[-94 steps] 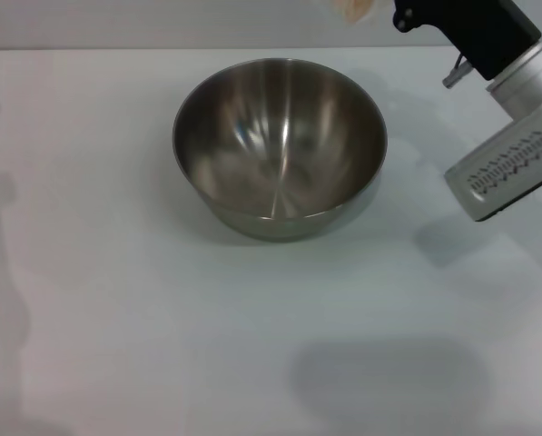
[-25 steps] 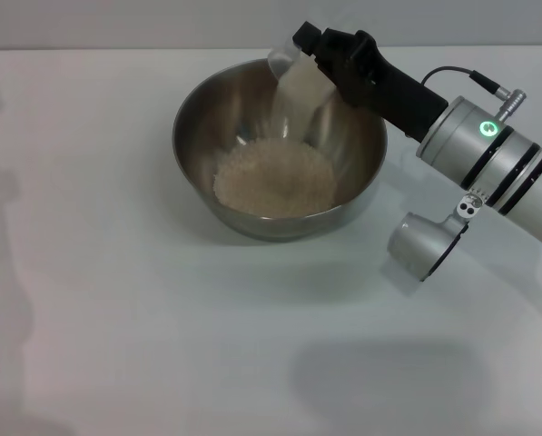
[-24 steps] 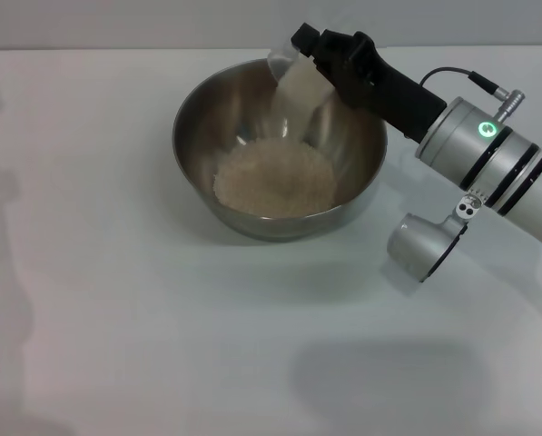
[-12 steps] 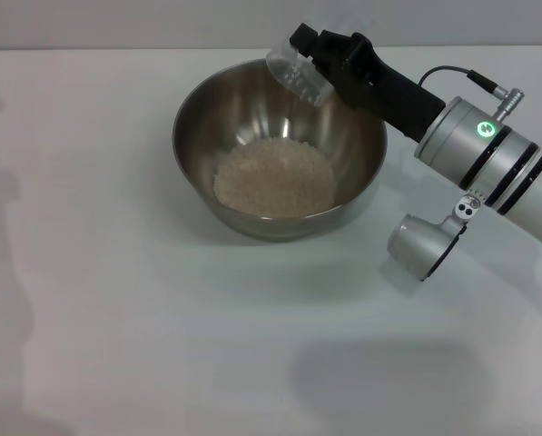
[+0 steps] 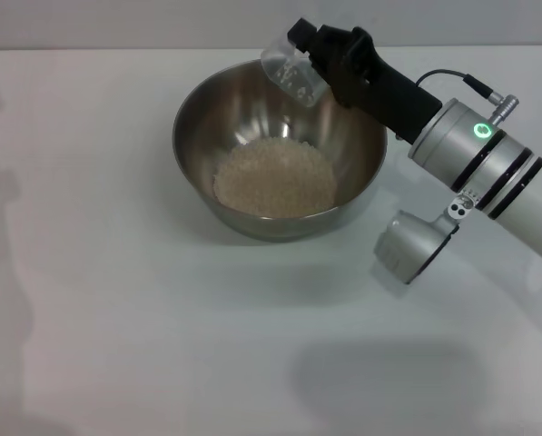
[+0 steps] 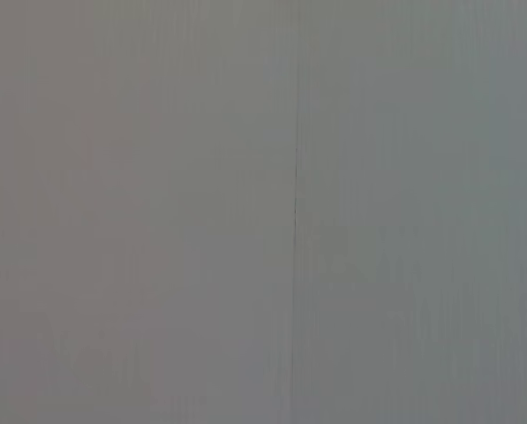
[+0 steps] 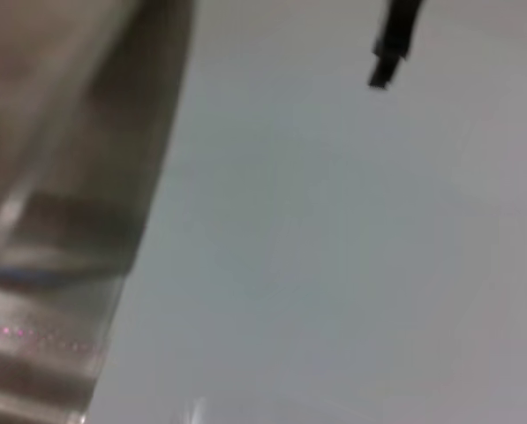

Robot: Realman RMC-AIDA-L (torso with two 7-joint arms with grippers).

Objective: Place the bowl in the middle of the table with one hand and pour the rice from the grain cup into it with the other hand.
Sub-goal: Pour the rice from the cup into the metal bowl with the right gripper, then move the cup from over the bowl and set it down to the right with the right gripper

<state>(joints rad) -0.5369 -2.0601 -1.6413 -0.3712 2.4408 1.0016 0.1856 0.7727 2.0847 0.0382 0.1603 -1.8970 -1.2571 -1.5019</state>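
The left wrist view shows only a flat grey surface with a thin dark vertical line, and the left gripper appears in no view. The right wrist view is hard to read: a blurred grey-brown curved wall, probably the steel bowl's side, fills one edge, pale table fills the rest, and a small black piece hangs at the far edge that I cannot identify.

In the head view, the large round stainless-steel mixing bowl stands on the wide plain white matte table, toward the far middle of it. Inside, a mound of small off-white rice grains covers the bowl's flat base and the lower part of its walls.

Over the bowl's far right rim, the small clear plastic grain cup is held tipped, mouth pointing down and toward the bowl's inside. It looks almost empty; a few specks cling inside, too small to tell apart. The black right gripper is pinching the cup, its fingers nearly shut on the cup's thin wall. Behind the gripper, to the bowl's right, runs the silver-white cylindrical wrist with a lit green ring light, cut off at the picture's right edge.
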